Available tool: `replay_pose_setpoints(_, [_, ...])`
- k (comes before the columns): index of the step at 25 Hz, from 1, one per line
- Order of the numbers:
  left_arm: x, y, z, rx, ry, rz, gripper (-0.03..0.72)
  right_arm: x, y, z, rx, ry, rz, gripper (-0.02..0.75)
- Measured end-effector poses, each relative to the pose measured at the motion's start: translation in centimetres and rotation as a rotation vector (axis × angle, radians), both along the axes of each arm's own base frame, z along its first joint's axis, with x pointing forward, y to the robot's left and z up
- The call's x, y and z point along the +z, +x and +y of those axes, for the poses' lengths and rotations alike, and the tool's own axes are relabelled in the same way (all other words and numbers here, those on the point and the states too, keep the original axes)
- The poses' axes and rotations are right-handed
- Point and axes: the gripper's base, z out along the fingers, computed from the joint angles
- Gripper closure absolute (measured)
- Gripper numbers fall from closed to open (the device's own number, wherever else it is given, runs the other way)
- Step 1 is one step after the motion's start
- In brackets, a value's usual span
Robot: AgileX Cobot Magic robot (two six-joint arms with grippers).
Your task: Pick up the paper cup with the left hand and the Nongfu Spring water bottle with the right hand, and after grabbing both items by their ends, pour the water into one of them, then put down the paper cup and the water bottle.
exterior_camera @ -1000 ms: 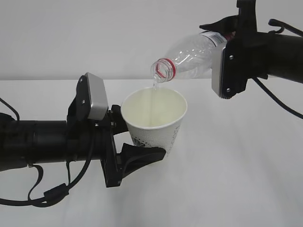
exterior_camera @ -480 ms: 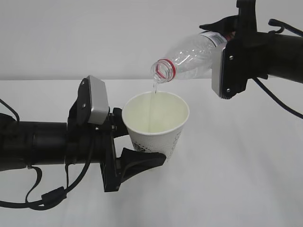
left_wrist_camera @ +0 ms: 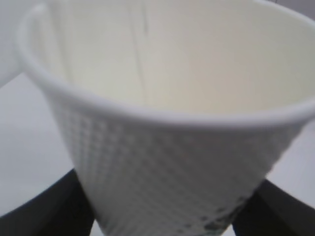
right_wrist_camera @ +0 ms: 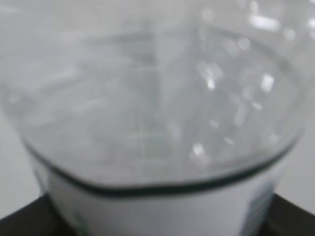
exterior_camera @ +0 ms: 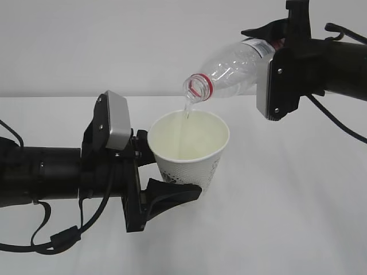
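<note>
Paper cup, clasped near its base by the left hand, hangs above the table; the right hand grips the tilted Nongfu Spring water bottle, water streaming in.

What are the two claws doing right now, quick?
Left gripper: closed on the paper cup, held upright.
Right gripper: closed on the water bottle, tipped mouth-down over the cup, with water running in.

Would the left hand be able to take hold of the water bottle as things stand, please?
Probably not: the left hand is closed on the paper cup, and the right hand holds the water bottle tilted above it.
</note>
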Motion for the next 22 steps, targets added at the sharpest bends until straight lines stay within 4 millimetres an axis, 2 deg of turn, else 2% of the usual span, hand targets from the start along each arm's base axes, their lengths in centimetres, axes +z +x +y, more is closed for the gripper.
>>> replay_pose_setpoints(22, [0.01,0.02,0.0,0.002,-0.001,0.001,0.135,0.0,0.0,0.0,0.0,-0.001,-0.001,0.26])
